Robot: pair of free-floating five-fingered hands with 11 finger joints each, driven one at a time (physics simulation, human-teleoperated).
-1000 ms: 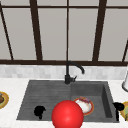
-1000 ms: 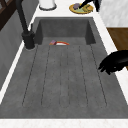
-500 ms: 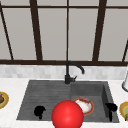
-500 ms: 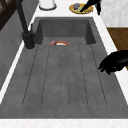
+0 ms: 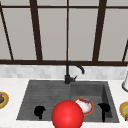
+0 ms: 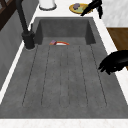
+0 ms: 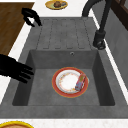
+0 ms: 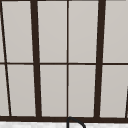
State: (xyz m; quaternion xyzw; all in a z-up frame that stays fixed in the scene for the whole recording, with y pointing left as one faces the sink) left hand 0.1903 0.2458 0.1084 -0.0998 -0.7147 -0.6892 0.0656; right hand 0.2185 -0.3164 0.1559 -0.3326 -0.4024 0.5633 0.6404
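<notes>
Right side view: right hand [image 7: 15, 70], fingers straight, hovers over the sink's near edge, short of the plate [image 7: 70, 82].

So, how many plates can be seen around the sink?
3. A white-and-red plate lies in the basin, a yellow plate sits on the left counter, and another yellow plate on the right counter. More may be out of view.

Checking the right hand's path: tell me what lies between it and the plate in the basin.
Only bare grey basin floor. In the right side view the right hand hangs over the sink's near edge, apart from the plate; nothing sits between.
</notes>
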